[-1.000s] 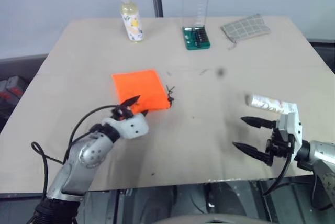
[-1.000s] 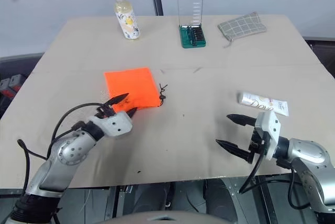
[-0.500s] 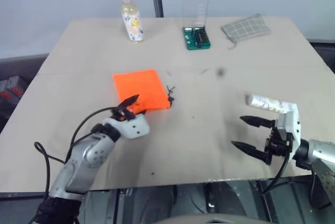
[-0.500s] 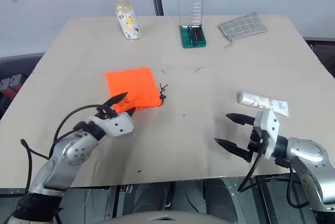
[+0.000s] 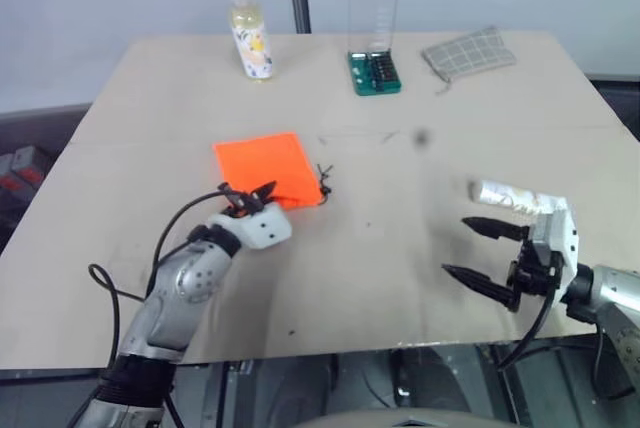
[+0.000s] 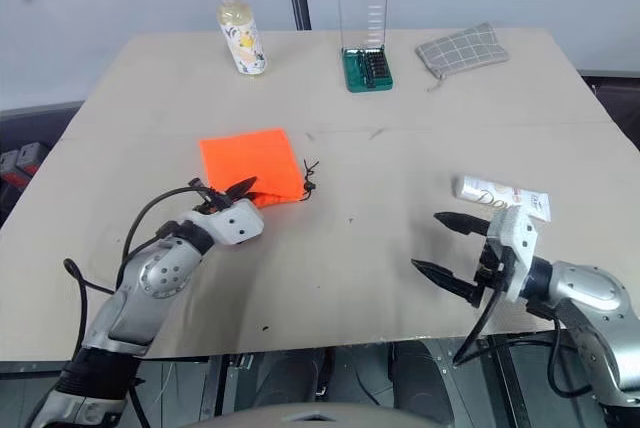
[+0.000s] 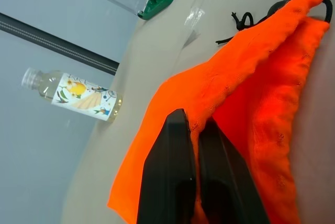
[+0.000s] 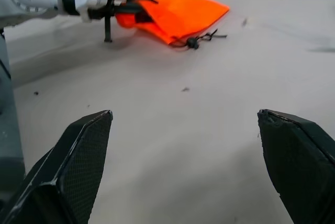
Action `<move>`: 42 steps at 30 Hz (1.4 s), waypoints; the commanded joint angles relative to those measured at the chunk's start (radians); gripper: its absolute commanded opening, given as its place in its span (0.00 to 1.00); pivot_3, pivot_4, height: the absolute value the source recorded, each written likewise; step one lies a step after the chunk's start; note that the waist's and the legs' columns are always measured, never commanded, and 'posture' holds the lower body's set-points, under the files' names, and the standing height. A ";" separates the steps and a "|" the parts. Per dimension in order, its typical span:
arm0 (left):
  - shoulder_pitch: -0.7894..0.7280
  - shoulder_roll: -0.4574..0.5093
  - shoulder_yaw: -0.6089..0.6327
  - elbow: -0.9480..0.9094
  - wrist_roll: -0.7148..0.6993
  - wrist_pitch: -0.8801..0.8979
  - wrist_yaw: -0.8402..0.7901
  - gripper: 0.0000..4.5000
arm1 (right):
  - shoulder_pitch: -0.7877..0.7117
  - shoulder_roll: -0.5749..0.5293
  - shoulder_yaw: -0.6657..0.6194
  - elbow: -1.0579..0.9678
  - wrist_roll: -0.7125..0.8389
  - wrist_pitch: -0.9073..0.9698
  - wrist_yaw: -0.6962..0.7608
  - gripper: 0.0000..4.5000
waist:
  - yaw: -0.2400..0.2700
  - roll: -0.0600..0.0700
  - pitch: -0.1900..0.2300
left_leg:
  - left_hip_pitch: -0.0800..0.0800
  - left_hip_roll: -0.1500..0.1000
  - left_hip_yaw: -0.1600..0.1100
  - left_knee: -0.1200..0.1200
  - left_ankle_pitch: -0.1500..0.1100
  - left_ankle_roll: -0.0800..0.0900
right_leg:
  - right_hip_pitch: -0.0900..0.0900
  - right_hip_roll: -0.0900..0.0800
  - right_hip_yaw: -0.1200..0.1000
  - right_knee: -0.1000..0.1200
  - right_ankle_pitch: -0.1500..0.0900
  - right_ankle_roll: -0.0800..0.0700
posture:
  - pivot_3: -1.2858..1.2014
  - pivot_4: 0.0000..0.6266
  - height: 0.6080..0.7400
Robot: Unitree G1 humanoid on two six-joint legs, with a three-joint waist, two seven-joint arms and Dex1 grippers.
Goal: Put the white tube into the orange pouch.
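Where it lay flat on the table (image 6: 400, 158), the white tube (image 6: 503, 196) ran crosswise, its long axis roughly parallel to the near edge and tilted slightly away at its left end; it sat just beyond the right gripper (image 6: 452, 245), whose jaws stood spread wide and empty. Orange pouch (image 6: 251, 164): flat, drawstring (image 6: 310, 175) end toward the tube; its near edge was pinched between the clenched fingers (image 7: 175, 171) of the left gripper (image 6: 232, 191), one layer lifted. Contents could not be told. Rear: bottle (image 6: 242, 31), green bit case (image 6: 367, 52) with clear lid upright, checked cloth pouch (image 6: 461, 49).
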 commanded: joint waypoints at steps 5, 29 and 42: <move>-0.026 -0.016 0.012 -0.050 -0.088 0.037 -0.050 0.01 | -0.087 -0.137 -0.038 0.176 -0.307 -0.101 -0.122 1.00 | 0.000 0.000 0.000 | 0.000 -0.001 0.002 0.001 0.000 0.000 | 0.000 0.000 0.000 0.000 0.000 0.000 | 0.52 0.24 1.00; 0.015 -0.019 0.022 -0.143 -0.113 0.114 -0.099 0.01 | -0.685 -0.234 0.227 1.008 -0.516 0.100 0.142 1.00 | -0.001 0.000 0.000 | -0.001 -0.001 0.004 0.000 0.000 0.000 | 0.000 -0.001 0.000 0.000 0.000 -0.001 | 0.52 0.24 1.00; -0.004 -0.075 0.027 -0.202 -0.243 0.233 -0.158 0.00 | -0.576 -0.224 0.174 0.702 -0.402 0.178 0.221 0.20 | -0.006 -0.001 -0.002 | 0.001 -0.001 0.002 0.000 0.000 0.000 | 0.001 -0.001 0.001 0.000 0.001 -0.001 | 0.52 0.24 1.00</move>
